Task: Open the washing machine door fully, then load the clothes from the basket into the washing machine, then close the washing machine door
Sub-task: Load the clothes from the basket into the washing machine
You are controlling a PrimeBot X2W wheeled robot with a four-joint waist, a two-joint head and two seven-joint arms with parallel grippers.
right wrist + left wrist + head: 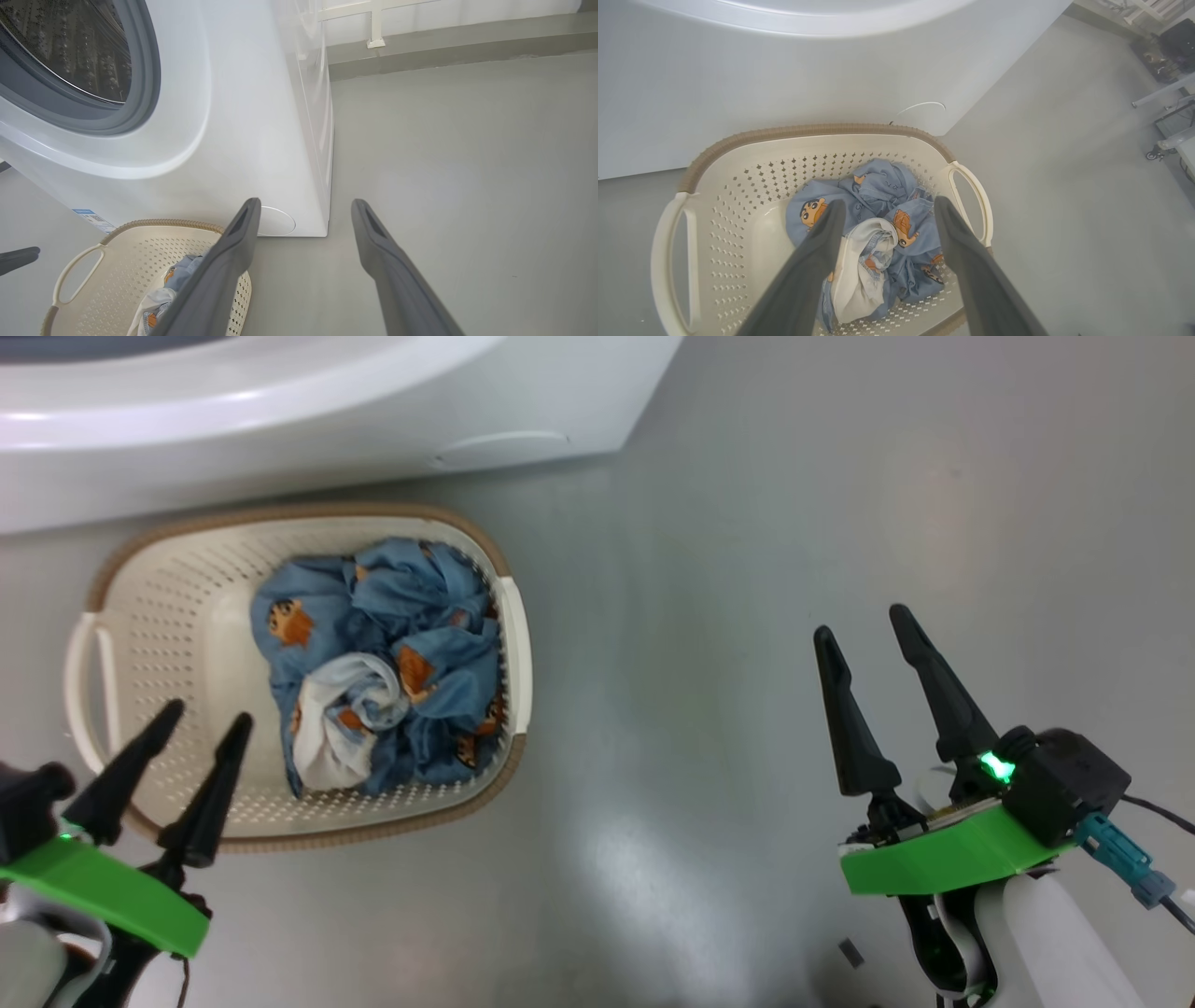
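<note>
**Item: two pincers parted over a loaded basket, hazards and clearances**

- Left pincer (209,711): nearest the camera, fingers spread wide, nothing held. It hangs over the near-left part of the basket (280,513). In the left wrist view its fingers bracket the clothes (878,224) from above, apart from them.
- Right pincer (860,622): likewise parted and empty, over bare floor (728,616), well apart from the basket.
- Clothes: one crumpled blue bundle with a white piece on its near side, lying toward the basket's right wall.
- Washing machine (280,420): just beyond the basket. The drum (70,46) and grey gasket (140,93) stand uncovered, so the opening step reads as done.

Hazards (judged):
- A finger descending off-centre could catch the perforated wall or right handle and drag or tip the light basket.
- A shallow pinch may lift the blue cloth and shed the white piece.
- Trailing fabric could snag on the gasket lip during loading.

Clearances:
- Only a narrow strip of floor separates the far rim from the machine front (little room to lift straight forward).
- The floor to the right is wide and bare, so the right arm has free passage.
</note>
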